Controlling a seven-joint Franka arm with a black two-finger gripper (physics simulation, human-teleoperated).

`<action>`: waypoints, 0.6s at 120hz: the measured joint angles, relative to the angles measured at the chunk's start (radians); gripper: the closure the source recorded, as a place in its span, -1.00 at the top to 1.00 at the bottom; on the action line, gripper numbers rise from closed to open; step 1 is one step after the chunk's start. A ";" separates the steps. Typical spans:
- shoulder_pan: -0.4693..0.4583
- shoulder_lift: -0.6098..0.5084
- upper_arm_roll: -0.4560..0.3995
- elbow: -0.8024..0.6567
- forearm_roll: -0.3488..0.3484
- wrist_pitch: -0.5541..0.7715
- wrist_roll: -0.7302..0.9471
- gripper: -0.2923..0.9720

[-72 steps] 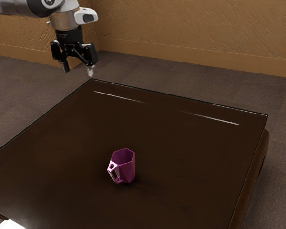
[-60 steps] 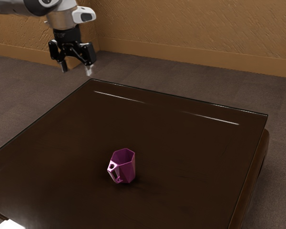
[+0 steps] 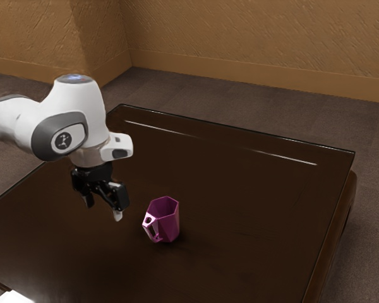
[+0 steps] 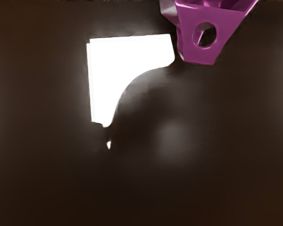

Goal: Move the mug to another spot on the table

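Note:
A purple faceted mug [image 3: 162, 219] stands upright on the dark brown table [image 3: 240, 189], near its middle, with its handle turned toward the exterior view's left and front. My gripper [image 3: 103, 209] hangs open just above the tabletop, a short way to the exterior view's left of the mug, touching nothing. In the wrist view the mug's handle [image 4: 206, 35] with its round hole lies ahead of the hand, and a bright white reflection [image 4: 118, 70] gleams on the table beside it.
The table's glossy top stretches to a far edge [image 3: 240, 129] and an edge at the exterior view's right [image 3: 331, 233]. Brown carpet and a tan wall [image 3: 259, 38] surround it. A small white patch [image 3: 9, 297] shows at the lower left corner.
My arm has swung down from high above the table's far left corner to just above the tabletop beside the mug. The mug has not moved.

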 joint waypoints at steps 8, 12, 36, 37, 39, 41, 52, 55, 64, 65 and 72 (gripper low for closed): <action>0.000 0.028 -0.032 -0.045 -0.041 0.092 0.009 0.54; 0.000 0.040 -0.042 -0.068 -0.068 0.132 0.016 0.54; 0.001 0.135 -0.074 -0.088 -0.135 0.319 0.114 0.54; 0.001 0.137 -0.076 -0.088 -0.136 0.326 0.118 0.54; 0.001 0.141 -0.080 -0.089 -0.139 0.339 0.126 0.54; 0.000 0.146 -0.082 -0.090 -0.140 0.351 0.135 0.54; 0.003 0.175 -0.082 -0.082 -0.146 0.392 0.189 0.54; 0.004 0.183 -0.081 -0.077 -0.146 0.400 0.205 0.54; 0.006 0.203 -0.079 -0.064 -0.146 0.417 0.250 0.54; 0.006 0.205 -0.079 -0.063 -0.146 0.418 0.254 0.54; 0.005 0.221 -0.079 -0.058 -0.148 0.430 0.286 0.54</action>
